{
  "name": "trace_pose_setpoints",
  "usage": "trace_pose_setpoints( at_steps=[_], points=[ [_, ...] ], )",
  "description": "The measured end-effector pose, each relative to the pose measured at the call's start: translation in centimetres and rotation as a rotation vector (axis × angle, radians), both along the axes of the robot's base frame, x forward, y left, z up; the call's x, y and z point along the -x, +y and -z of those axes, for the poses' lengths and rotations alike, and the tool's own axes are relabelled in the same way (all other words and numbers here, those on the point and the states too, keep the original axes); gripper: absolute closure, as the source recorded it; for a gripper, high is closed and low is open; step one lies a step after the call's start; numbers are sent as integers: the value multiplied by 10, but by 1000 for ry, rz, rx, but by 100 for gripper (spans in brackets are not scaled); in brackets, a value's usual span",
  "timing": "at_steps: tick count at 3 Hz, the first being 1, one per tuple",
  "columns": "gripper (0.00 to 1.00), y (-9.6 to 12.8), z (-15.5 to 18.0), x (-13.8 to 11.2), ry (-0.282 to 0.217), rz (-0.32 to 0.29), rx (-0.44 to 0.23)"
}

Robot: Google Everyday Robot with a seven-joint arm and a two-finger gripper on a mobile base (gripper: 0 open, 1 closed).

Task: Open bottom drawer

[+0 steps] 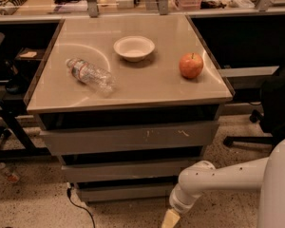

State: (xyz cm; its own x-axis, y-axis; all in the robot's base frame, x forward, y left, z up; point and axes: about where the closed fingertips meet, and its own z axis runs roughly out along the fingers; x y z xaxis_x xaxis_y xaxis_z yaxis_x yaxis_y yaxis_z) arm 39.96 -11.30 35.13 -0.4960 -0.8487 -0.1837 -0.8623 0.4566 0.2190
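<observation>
The bottom drawer is the lowest & narrowest grey front under the counter, close to the floor. The end effector hangs at the picture's btm edge, just below the drawer front's right end. Whether it is spread or pressed together, I cannot tell. On the counter: bowl, apple, bottle lying on its side.

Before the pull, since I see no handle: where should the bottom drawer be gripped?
Probably the top edge of the bottom drawer, from the front: its face is plain, with a dark gap above. The hand hangs low by its right end.
</observation>
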Motion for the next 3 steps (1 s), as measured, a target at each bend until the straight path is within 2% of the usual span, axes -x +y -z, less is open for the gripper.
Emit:
trace_pose_setpoints(
  at_steps=[1,2,3],
  points=[
    [0,-18,22,-17,-48,64,-58],
    [0,-30,42,-33,-54,108,-85],
    [0,-30,42,-33,-54,108,-85]
  ],
)
